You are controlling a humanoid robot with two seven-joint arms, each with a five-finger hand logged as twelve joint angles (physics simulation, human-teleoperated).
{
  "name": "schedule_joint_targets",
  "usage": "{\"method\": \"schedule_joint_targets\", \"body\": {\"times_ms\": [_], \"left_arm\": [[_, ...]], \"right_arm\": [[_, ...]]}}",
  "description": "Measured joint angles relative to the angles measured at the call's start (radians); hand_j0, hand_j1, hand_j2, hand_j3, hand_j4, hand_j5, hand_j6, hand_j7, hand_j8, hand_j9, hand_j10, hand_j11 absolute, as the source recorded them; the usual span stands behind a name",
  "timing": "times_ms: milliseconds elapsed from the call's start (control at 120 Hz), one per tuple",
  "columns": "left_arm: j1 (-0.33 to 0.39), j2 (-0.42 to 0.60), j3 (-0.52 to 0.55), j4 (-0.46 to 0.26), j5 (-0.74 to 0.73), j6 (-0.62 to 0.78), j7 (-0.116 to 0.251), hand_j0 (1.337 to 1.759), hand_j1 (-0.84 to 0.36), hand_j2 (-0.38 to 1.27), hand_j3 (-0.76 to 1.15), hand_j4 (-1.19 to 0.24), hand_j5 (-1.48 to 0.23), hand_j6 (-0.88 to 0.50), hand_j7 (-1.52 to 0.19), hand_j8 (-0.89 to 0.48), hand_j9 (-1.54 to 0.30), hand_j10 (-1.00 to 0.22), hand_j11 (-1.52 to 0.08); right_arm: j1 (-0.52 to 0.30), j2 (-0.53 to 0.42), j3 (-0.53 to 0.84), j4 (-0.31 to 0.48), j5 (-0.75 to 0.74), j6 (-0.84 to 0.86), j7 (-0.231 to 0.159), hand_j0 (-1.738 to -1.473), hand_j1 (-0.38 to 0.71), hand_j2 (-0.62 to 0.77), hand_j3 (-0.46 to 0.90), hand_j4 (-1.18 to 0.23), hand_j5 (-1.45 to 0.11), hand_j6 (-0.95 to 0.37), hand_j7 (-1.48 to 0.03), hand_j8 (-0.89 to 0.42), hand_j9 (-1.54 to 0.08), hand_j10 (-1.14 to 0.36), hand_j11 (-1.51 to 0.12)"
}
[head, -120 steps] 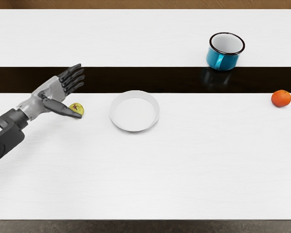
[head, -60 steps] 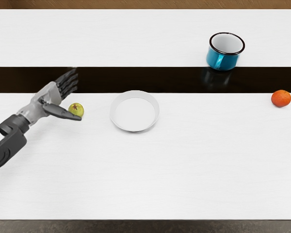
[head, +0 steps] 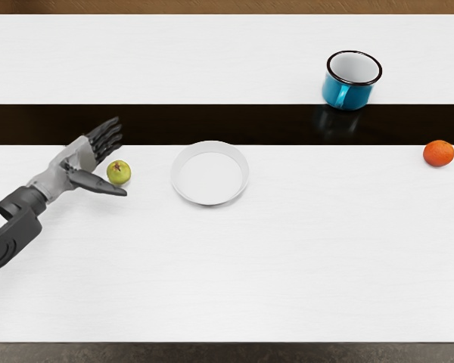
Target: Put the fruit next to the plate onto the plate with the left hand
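One left hand (head: 87,159) has drawn back slightly, uncovering the apple (head: 119,172).

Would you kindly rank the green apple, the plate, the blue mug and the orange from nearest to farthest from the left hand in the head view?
1. Green apple, just right of the left hand.
2. Plate, further right, mid-picture.
3. Blue mug, far back on the right.
4. Orange, by the right edge.
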Motion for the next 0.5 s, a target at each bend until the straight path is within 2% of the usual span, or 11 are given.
{"method": "schedule_joint_targets", "body": {"times_ms": [500], "left_arm": [[0.006,-0.009,0.015,0.002,0.001,0.040,0.000,1.658,0.32,0.01,0.00,-0.03,-0.04,-0.03,-0.04,-0.03,-0.04,-0.03,-0.04]], "right_arm": [[0.000,0.000,0.000,0.000,0.000,0.000,0.000,-1.658,-0.35,0.00,0.00,0.00,0.00,0.00,0.00,0.00,0.00,0.00,0.00]]}}
